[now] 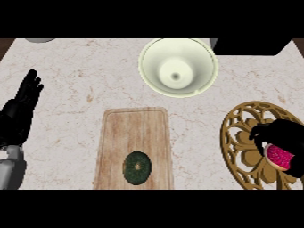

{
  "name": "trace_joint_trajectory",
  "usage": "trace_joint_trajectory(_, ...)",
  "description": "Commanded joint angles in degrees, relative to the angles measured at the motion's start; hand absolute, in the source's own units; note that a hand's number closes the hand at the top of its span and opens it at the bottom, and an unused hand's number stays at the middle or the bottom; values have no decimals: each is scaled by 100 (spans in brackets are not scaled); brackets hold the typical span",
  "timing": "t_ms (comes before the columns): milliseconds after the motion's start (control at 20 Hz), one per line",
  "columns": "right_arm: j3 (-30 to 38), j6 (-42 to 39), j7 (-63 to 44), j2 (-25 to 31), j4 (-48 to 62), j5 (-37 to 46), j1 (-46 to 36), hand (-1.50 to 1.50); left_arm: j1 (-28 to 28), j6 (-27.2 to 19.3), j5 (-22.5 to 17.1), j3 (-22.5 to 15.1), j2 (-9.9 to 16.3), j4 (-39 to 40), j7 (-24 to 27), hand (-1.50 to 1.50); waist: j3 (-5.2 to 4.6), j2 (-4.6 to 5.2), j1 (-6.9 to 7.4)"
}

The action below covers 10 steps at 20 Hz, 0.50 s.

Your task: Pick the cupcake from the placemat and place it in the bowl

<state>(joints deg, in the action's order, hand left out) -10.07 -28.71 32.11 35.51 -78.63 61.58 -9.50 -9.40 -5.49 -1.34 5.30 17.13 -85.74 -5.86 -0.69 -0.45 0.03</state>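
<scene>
Marble surface [68,67] carried a cream bowl [178,67] and gold placemat [243,133] — right hand [292,140] curled round the pink cupcake [279,156] over that mat, apparently to lift it bowlward. Left hand [19,109] rested open, fingers up, at the left edge — idle.

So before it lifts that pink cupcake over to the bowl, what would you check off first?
1. Right hand curled round the cupcake: ok.
2. Cupcake off the placemat: cannot tell.
3. Bowl upright, nothing inside: ok.
4. Counter between placemat and bowl free of things: ok.
5. Left hand open, resting at the left edge, out of the way: ok.
6. Cutting board with its green round thing off the route: ok.
</scene>
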Motion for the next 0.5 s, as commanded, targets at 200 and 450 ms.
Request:
trace_joint_trajectory(200,224,517,-145,-630,288,126,-348,150,24,134,-51,132,109,-550,-446,0,71,43,39)
trace_joint_trajectory(450,-350,-76,-2797,-2779,-397,543,-953,150,-98,46,157,-95,-111,-51,-55,0,44,61,229)
